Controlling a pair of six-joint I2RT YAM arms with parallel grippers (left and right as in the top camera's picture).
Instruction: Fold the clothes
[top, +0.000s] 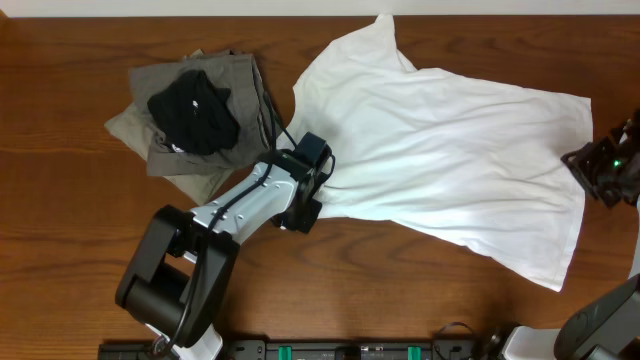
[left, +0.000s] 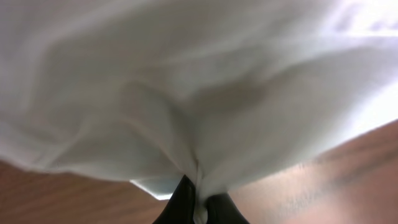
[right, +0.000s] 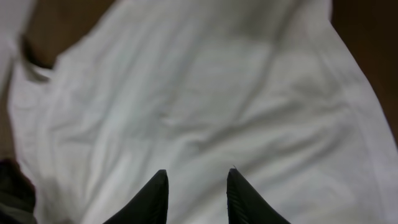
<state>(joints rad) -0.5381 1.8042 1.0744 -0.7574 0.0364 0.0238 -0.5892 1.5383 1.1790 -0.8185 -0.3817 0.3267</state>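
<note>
Large plain white T-shirt (top: 450, 170) lies spread and rumpled on brown wooden table (top: 60, 230). Left gripper (left: 198, 210) is clamped on a pinch of its edge, with cloth fanning ahead. Right gripper (right: 196, 193) is parted and empty, with shirt directly beneath. Step: taking hold for first fold. Next, probably: right closes on hem, then left opens and lets go.

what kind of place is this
Likely a robotics lab bench, not a home: a wooden table, a robot arm based at its edge, and a white T-shirt spread beside piled grey-olive garments.
</note>
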